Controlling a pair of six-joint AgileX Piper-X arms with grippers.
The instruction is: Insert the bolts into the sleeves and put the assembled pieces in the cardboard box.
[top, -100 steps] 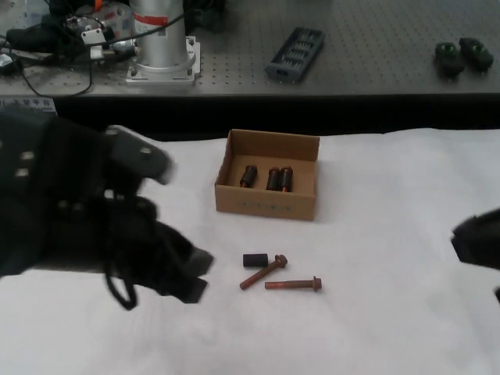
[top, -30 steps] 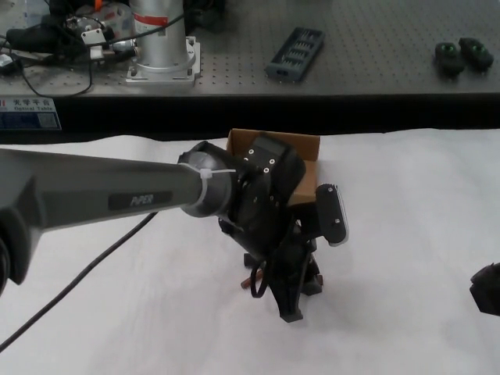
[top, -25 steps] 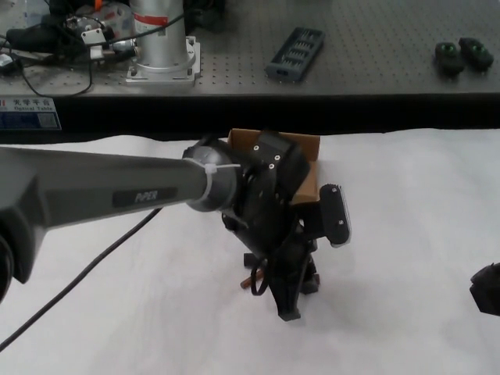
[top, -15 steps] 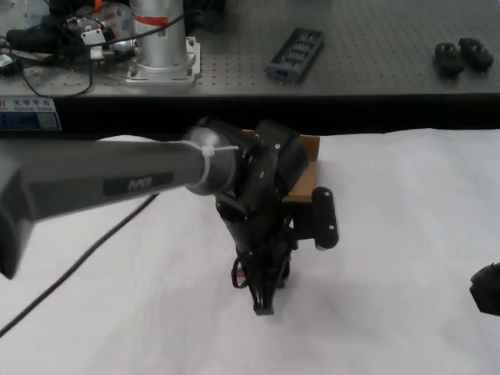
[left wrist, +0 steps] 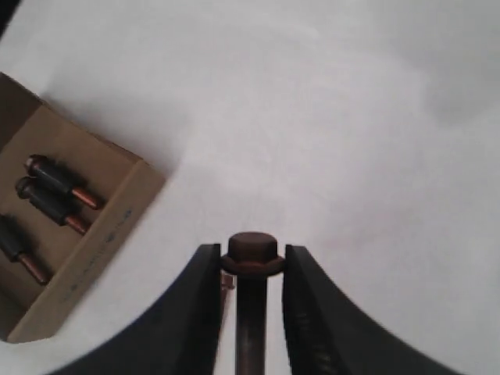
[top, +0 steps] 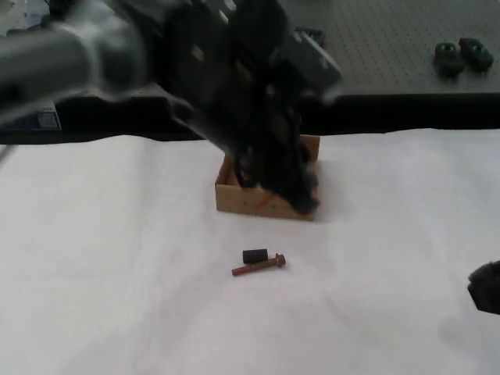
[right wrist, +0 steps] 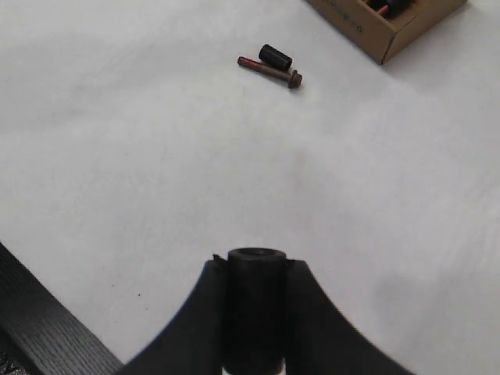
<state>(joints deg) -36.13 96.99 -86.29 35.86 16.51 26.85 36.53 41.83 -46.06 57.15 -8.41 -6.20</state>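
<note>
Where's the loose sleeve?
High view: the loose sleeve lies on the white cloth beside a bolt, on the near side of the cardboard box.

Matt brown cardboard box (top: 251,206), dull coppery metal bolt (left wrist: 251,262), matt black sleeve (right wrist: 255,301), soft white faintly creased cloth (top: 117,273), grey perforated metal bench (top: 391,55)

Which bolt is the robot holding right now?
The bolt clamped in the left gripper; the other loose bolt lies on the cloth beside a sleeve.
</note>
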